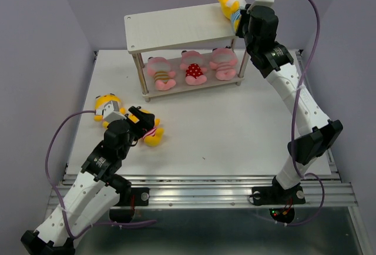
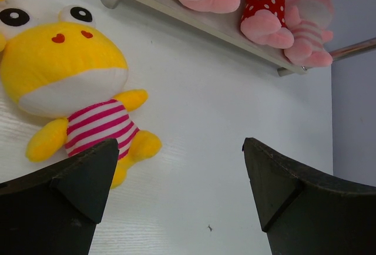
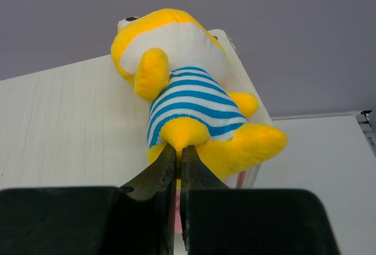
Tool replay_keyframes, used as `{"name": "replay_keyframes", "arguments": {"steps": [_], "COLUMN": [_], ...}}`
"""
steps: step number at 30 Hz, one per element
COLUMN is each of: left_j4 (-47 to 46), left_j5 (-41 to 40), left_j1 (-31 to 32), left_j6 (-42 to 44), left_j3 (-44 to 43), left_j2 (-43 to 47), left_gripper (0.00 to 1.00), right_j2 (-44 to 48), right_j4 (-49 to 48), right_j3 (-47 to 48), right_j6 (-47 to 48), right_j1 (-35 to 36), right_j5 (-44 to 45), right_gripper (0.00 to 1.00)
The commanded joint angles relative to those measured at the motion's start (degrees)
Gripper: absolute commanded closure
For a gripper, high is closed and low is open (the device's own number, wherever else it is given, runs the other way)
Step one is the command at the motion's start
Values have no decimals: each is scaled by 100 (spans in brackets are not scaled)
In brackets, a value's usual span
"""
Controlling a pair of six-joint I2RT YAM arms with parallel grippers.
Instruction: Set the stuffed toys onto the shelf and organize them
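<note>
Starting at the near left part of the table (image 1: 235,131): left tool (image 2: 180,149) spread wide, holding nothing, low over the white surface. Just beside its left finger, lying on the back, yellow toy with pink stripes (image 2: 76,84), close to the shelf. A little further toward the left edge, second yellow toy (image 1: 107,105), also lying on the table. Further back, near the far edge, standing upright, the pale shelf (image 1: 176,29) with two boards. On the lower board, side by side: yellow-striped pink toy (image 1: 161,73), red dotted pink toy (image 1: 192,70), pink-striped pink toy (image 1: 224,66). At the right end of the upper board, yellow toy with blue stripes (image 3: 188,102), one foot reaching past the board's edge. Pressed nearly together on a yellow limb of it, right tool (image 3: 178,152), pinching the plush.
</note>
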State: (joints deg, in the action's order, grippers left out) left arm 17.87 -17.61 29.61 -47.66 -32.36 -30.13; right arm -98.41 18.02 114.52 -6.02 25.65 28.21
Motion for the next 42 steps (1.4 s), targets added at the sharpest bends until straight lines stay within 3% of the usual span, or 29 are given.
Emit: {"name": "replay_keyframes", "arguments": {"steps": [1, 7, 30, 33, 38, 42], "left_j4": [-12, -20, -11, -11, -20, -29], "left_j5": [-138, -147, -182, -182, -156, -155], "left_j1": [-7, -7, 1, 1, 1, -7], "left_j6": [-7, -7, -15, -15, -7, -7], "left_j3": [-51, -34, -25, -16, -7, 2], "left_j2": [25, 42, 42, 51, 69, 77], "left_gripper": [1, 1, 1, 1, 1, 1], "right_j2": [6, -64, -126, -108, -38, -3], "right_j4": [-475, -475, -475, -466, -501, -493], "right_j3": [-17, -53, -114, -166, -272, -281], "right_j6": [-57, 5, -444, -470, -505, -540], "right_j1": [72, 72, 72, 72, 72, 72], "right_j5": [45, -376, -641, -667, -702, -659], "right_gripper": [99, 98, 94, 90, 67, 56]}}
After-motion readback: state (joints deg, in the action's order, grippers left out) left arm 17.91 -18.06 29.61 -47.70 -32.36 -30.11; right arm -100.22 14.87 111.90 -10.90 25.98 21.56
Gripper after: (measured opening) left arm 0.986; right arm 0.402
